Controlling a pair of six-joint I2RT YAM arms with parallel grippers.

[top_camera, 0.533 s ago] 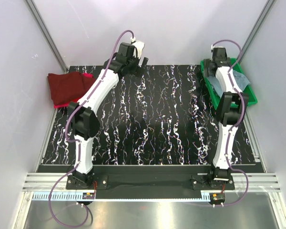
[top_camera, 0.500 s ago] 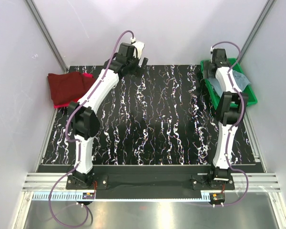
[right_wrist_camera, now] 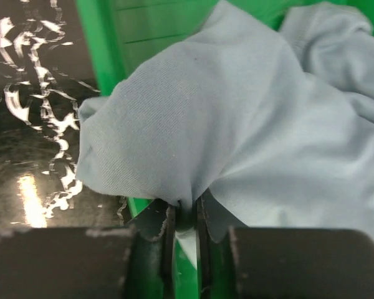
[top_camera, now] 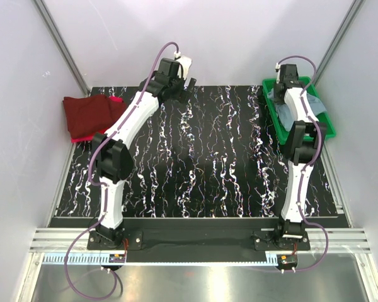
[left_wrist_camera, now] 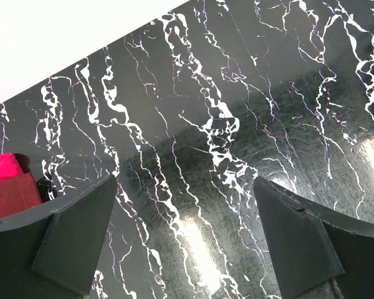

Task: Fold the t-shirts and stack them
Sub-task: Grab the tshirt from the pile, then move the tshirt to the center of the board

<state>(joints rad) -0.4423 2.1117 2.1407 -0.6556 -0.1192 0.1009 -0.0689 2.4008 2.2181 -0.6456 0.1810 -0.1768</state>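
Grey-blue t-shirt [right_wrist_camera: 237, 124], right end effector [right_wrist_camera: 184, 215] pinch, wrist-only

No text, label, brand or number is legible to me from my remote station; the pale scale strip [top_camera: 195, 258] below the counter [top_camera: 208, 157] shows only unreadable ticks.

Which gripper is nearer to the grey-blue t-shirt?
Right. The right gripper pinches a fold of the grey-blue t-shirt at the green tray; the left gripper hangs open far across the table.
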